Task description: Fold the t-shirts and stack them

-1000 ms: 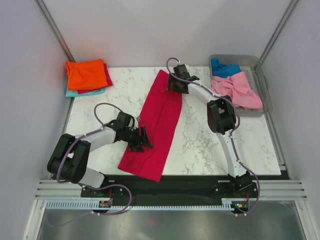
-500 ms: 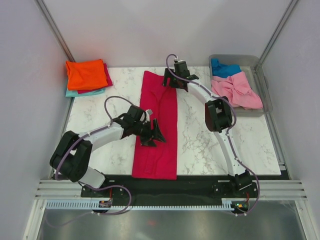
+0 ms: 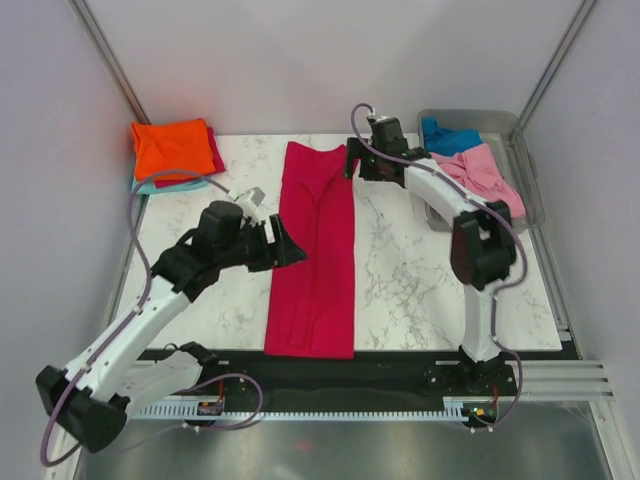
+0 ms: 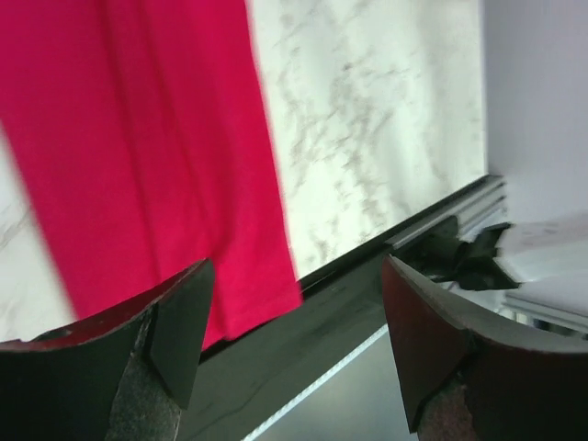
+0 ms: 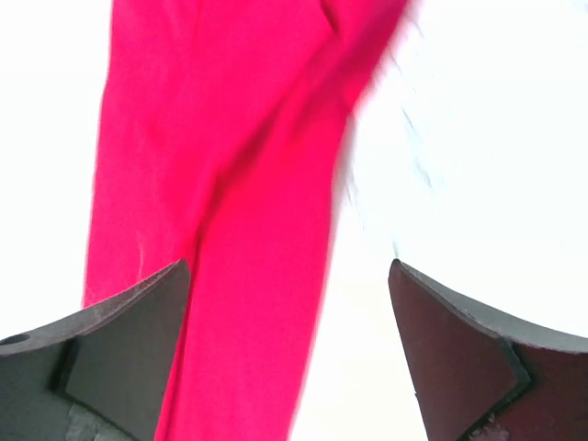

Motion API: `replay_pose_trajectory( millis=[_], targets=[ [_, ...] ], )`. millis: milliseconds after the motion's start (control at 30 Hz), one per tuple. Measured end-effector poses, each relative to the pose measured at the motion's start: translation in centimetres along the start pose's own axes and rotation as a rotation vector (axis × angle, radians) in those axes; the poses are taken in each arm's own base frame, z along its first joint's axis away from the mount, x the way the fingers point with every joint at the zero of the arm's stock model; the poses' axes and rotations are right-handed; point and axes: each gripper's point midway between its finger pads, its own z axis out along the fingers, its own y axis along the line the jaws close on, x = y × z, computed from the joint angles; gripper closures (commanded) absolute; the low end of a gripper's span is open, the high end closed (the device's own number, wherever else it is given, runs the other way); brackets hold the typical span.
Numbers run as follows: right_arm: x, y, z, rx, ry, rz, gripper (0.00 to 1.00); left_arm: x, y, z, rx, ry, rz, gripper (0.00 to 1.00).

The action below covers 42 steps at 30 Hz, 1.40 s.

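The left arm (image 3: 140, 328) and the right arm (image 3: 478, 312) are built alike, with smooth white tube-shaped links joined by chunky, rounded black joints. A thin purple-grey cable (image 3: 353, 125) loops loosely off each arm and curls beside the black bases (image 3: 482, 368) at the near edge. The left gripper (image 4: 296, 265) and the right gripper (image 5: 289, 266) each have two dark, wedge-shaped fingers (image 4: 175, 322) with flat matt inner faces and rough, slightly scuffed edges.
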Motion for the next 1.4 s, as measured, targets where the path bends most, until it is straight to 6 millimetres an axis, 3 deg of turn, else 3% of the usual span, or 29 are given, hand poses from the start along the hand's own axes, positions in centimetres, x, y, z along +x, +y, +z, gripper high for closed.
replay_pose_trajectory(
  millis=[133,200,267,300,367,433,533,600,733,867,1133,1400],
  targets=[
    [1.6,0.6,-12.0,0.018,-0.09,0.055,0.04,2.9,4.4,-1.9,-0.152,-0.026,-0.028,0.19],
    [4.8,2.7,-17.2,-0.024,-0.132,0.071,0.04,5.4,7.1,-2.0,-0.236,0.014,-0.065,0.21],
    [9.4,5.7,-20.7,-0.102,-0.118,0.073,0.04,8.0,9.3,-1.8,-0.315,0.072,-0.094,0.22],
    [11.6,6.9,-21.7,-0.137,-0.101,0.078,0.05,9.0,10.0,-1.7,-0.341,0.095,-0.103,0.23],
    [18.8,8.1,-23.2,-0.176,0.003,0.075,0.07,11.6,11.3,-1.3,-0.401,0.151,-0.108,0.25],
    [25.6,7.5,-23.9,-0.161,0.114,0.077,0.1,13.7,12.2,-1.3,-0.441,0.196,-0.115,0.28],
    [32.8,5.9,-24.8,-0.1,0.233,0.046,0.11,15.6,13.2,-1.3,-0.488,0.221,-0.136,0.35],
    [35.9,6.3,-25.8,-0.093,0.277,0.019,0.12,16.4,13.8,-1.3,-0.511,0.216,-0.153,0.37],
    [38.8,7.7,-26.0,-0.079,0.288,0.008,0.14,17.6,14.8,-1.4,-0.542,0.204,-0.178,0.4],
    [40.7,7.8,-25.0,-0.033,0.287,0.01,0.21,18.3,15.1,-1.2,-0.559,0.207,-0.188,0.42],
    [39.6,8.7,-24.2,-0.056,0.208,0.114,0.34,19.7,16.8,-0.7,-0.604,0.221,-0.201,0.48],
    [40.3,8.6,-23.6,-0.078,0.211,0.157,0.49,19.9,17.0,-0.5,-0.594,0.218,-0.199,0.5]
  ],
)
